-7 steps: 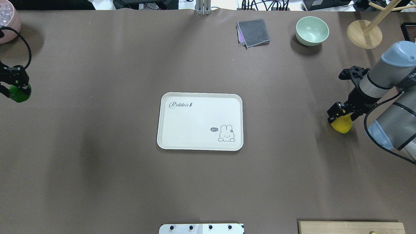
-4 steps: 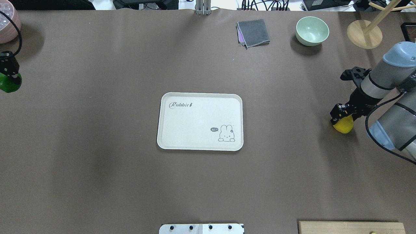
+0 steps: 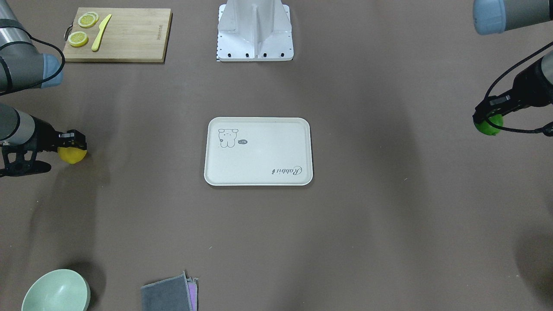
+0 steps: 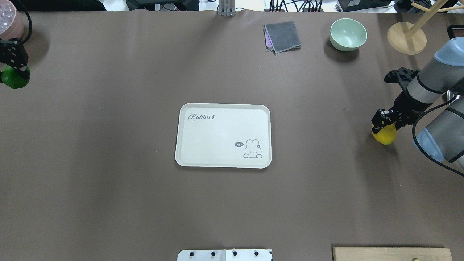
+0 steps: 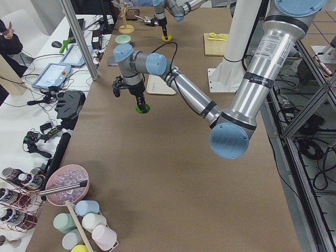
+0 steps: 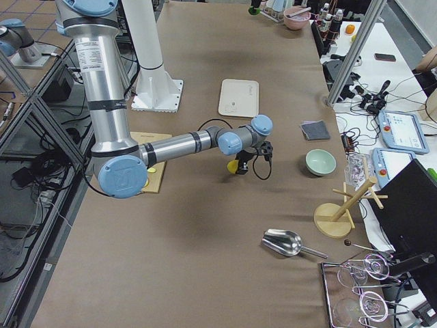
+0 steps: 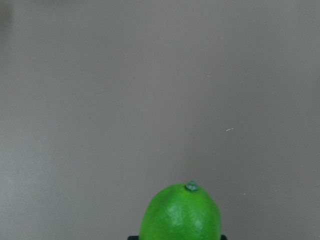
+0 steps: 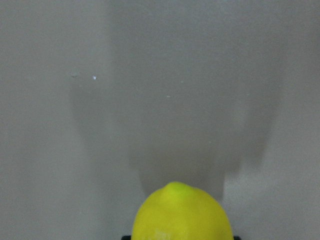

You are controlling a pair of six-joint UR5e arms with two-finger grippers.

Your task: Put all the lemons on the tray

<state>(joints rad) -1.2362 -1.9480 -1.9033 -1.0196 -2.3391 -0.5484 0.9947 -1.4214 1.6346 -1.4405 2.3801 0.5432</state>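
Observation:
The cream tray with the rabbit drawing lies in the middle of the table and holds nothing; it also shows in the front view. My left gripper is shut on the green lemon far out at the table's left side, held above the table. The lemon fills the bottom of the left wrist view. My right gripper is shut on the yellow lemon at the table's right side, also lifted, its shadow beneath it in the right wrist view.
A pale green bowl, a folded grey cloth and a wooden stand sit along the far edge. A pink bowl stands far left. The wooden cutting board carries lemon slices and a yellow knife.
My left gripper has carried the green lemon toward the table's far edge. My right gripper has just closed on the yellow lemon.

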